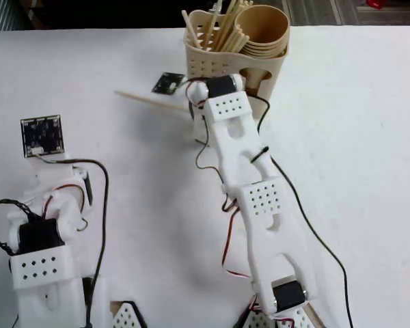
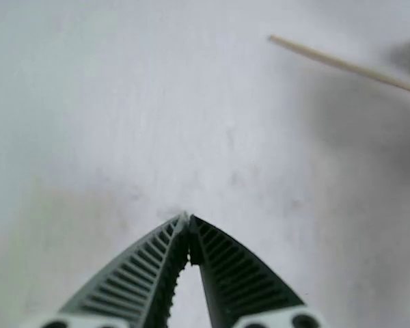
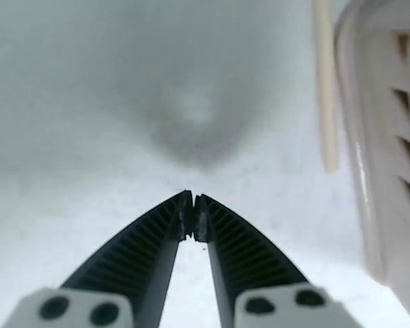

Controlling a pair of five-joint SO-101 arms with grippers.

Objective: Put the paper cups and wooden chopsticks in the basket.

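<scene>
The left gripper (image 2: 188, 236) and right gripper (image 3: 193, 215) are closed, holding nothing; one chopstick (image 1: 150, 102) lies left of the basket (image 1: 215, 65)

The basket (image 1: 205, 65) stands at the far side of the counter (image 1: 369, 137), with stacked cups (image 1: 265, 31) and chopsticks (image 1: 222, 27) inside it. One loose chopstick (image 1: 147, 101) lies on the counter just beside the basket, on the side toward the left arm (image 1: 41, 266).
</scene>
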